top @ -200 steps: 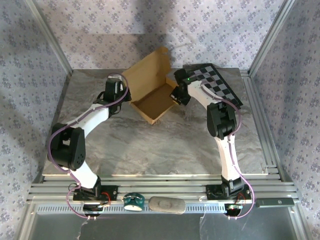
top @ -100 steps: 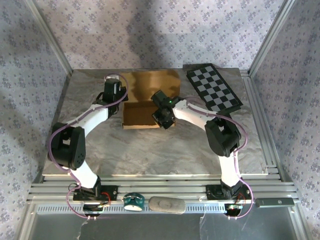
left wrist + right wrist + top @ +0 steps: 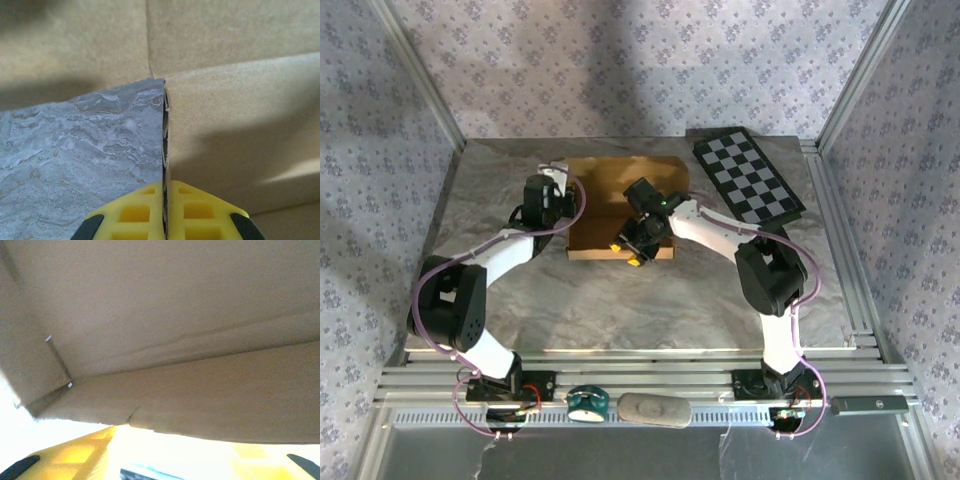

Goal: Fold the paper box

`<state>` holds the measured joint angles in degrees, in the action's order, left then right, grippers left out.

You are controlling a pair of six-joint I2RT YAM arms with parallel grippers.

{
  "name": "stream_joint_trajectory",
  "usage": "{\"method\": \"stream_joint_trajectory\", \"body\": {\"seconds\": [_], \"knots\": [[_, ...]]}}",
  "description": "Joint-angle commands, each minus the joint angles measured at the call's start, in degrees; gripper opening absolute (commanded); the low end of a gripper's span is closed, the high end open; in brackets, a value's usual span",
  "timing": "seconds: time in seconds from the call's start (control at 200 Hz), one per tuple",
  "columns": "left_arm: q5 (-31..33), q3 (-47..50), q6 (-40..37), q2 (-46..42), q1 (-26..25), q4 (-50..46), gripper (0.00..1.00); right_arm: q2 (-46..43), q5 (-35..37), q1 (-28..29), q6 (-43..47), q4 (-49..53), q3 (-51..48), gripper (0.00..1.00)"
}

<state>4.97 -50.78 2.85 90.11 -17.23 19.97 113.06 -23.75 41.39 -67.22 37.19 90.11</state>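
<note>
The paper box [image 3: 620, 185] sits on the marble-patterned table [image 3: 620, 300], towards the far side and between the two arms. Its lid panel stands raised at a slant behind the shallow tray. The checkerboard panel [image 3: 748, 175] lies to the right of the box, apart from it.

Left gripper [image 3: 565, 212]: positioned at the left wall of the box. In the left wrist view, the yellow fingers [image 3: 195, 212] are closed on the upright corrugated edge of the box [image 3: 235, 125], with the table surface [image 3: 75, 150] to one side.

Right gripper [image 3: 628, 254]: positioned at the near wall of the box. Its yellow fingertips stand apart, jaws open, nothing clamped. In the right wrist view, cardboard [image 3: 175, 315] spans the frame above the spread fingers [image 3: 75, 452].
</note>
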Motion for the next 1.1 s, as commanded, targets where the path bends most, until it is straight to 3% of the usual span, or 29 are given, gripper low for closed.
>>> {"method": "stream_joint_trajectory", "body": {"seconds": [0.0,0.08,0.2,0.34,0.495,0.535,0.6,0.655,0.755,0.82,1.099], "knots": [[-2.6,1.5,-4.8,1.4,-0.5,-1.6,0.0,0.2,-4.8,0.0,18.6,10.2,6.1,0.47],[-2.7,1.0,-5.3,2.0,-0.5,-1.3,0.0,-2.4,-2.1,0.3,28.5,15.4,8.5,0.48],[-2.8,1.1,-5.5,2.1,-0.6,-0.7,0.0,-10.7,1.3,-0.5,40.5,14.8,6.1,0.49],[-3.0,1.2,-5.8,1.7,-0.8,-0.7,0.0,-21.3,9.6,-6.4,49.9,9.4,1.8,0.49],[-3.6,-0.1,-6.6,1.8,-0.9,-2.5,0.0,-32.7,15.8,-16.2,66.5,-13.3,-13.5,0.5],[-3.7,-0.5,-6.7,1.8,-0.9,-3.0,0.0,-34.9,13.3,-19.5,70.4,-21.3,-19.3,0.53],[-3.9,-0.8,-6.7,1.9,-0.9,-3.4,0.0,-36.9,3.9,-24.9,75.5,-34.9,-29.2,0.68],[-4.1,-1.1,-6.8,2.1,-0.8,-3.6,0.0,-36.8,1.3,-26.7,82.6,-40.5,-34.2,0.78],[-4.1,-1.4,-6.6,2.1,-0.9,-3.9,0.0,-31.6,-4.1,-31.0,89.0,-35.5,-31.2,0.79],[-4.5,-1.7,-6.5,2.2,-0.9,-4.1,0.0,-28.7,-3.5,-31.7,91.6,-35.5,-29.9,0.8],[-4.4,-3.3,-6.6,2.1,-0.9,-6.1,0.0,-13.5,-7.0,-33.7,93.2,-37.6,-18.1,0.79]]}}
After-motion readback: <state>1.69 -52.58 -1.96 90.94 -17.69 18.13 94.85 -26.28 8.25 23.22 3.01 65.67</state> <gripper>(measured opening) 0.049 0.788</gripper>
